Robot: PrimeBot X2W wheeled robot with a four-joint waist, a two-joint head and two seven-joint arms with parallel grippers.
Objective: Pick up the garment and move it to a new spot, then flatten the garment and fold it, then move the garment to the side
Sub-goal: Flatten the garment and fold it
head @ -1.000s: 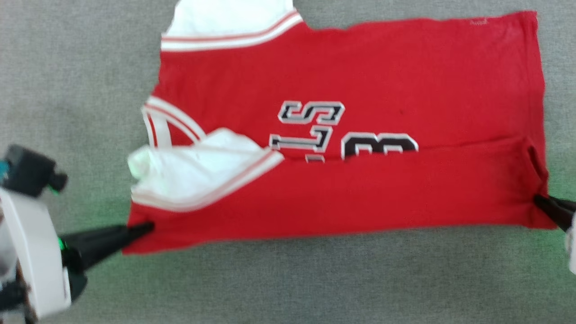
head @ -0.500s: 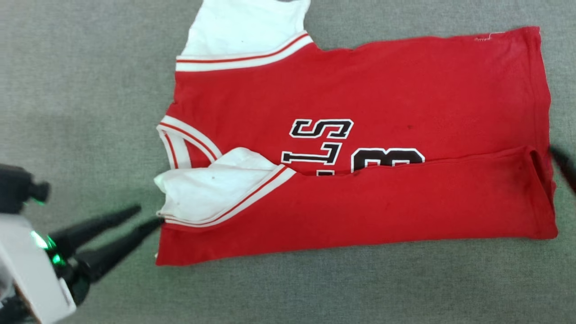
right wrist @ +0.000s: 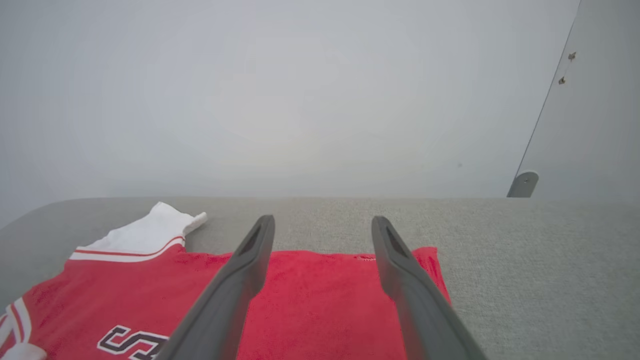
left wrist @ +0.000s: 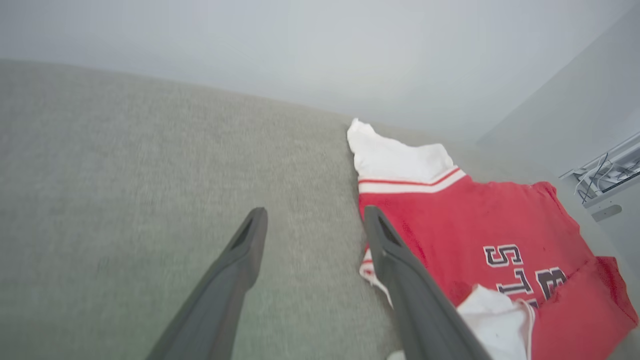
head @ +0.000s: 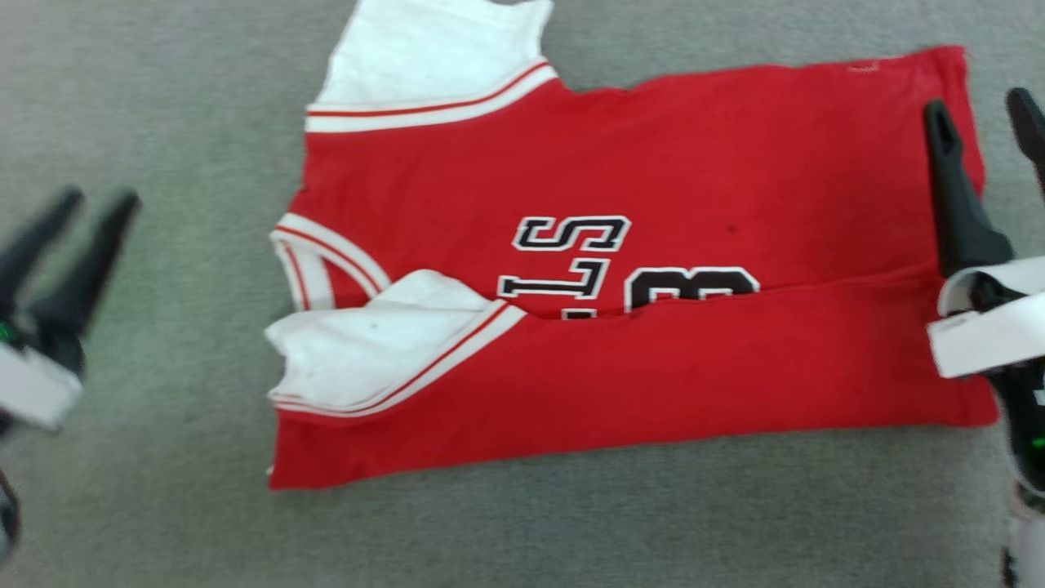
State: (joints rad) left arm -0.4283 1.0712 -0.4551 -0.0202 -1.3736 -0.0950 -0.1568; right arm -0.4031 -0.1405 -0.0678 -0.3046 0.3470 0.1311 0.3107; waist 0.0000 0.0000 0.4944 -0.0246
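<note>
Two open grippers flank the jersey [head: 653,163] lying part-folded on grey fabric [head: 163,122]. In the head view, the left gripper [head: 98,200] is well clear of the collar edge, and the right gripper [head: 980,106] straddles the hem edge. The left wrist view shows bare fabric left of the jersey. The right wrist view shows bare fabric right of the hem.

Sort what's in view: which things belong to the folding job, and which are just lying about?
Job: red jersey T-shirt, near edge folded over; left gripper, open; right gripper, open; grey fabric surface under it.
Lying about: wires on a wall ledge; grey wall fitting.
</note>
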